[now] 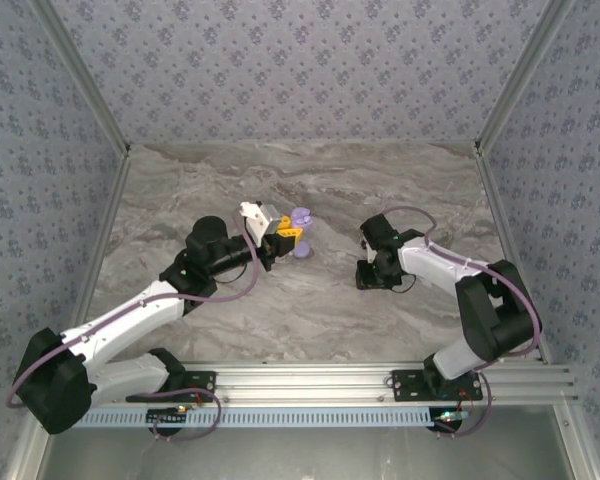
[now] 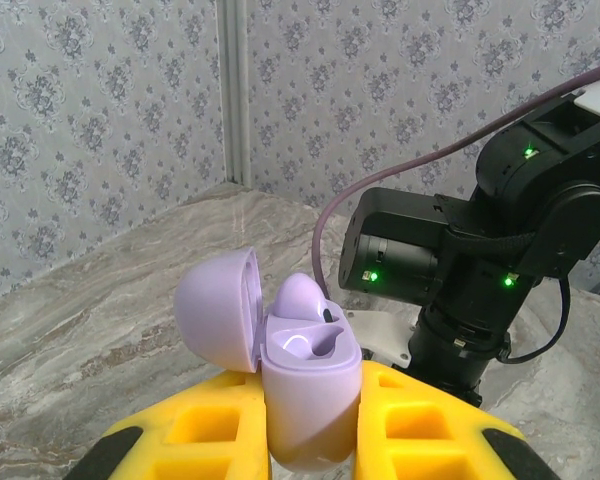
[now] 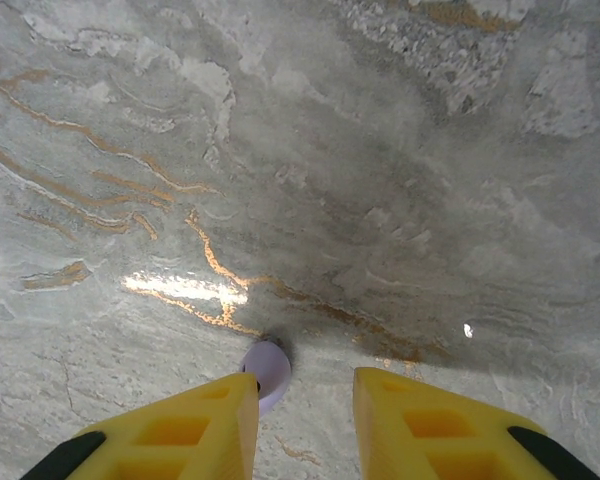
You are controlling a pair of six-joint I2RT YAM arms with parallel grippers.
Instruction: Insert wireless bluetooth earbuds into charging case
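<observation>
Left side of the top view: the left arm reaches in over the marble table. The left gripper is clamped on the lavender case, with a yellow finger pressed against each side of the body. The case is upright. Its lid is swung open to the left, hinged at the back edge. A lavender seated bud sits in the case top, and a glossy hollow shows beside it.

Behind the case in the left wrist view is the black right arm with green lights lit, and a purple cable arcs over it. It stands off to the right, not touching the case. Patterned wallpaper walls close in the table on three sides, and a metal rail runs along the near edge.

Right of centre: the right gripper points straight down at the table, fingers apart with bare marble between them. A lavender loose bud lies on the table at the inner edge of the finger on the picture's left, partly hidden by it. I can't tell whether they touch. The other finger is clear of it.
</observation>
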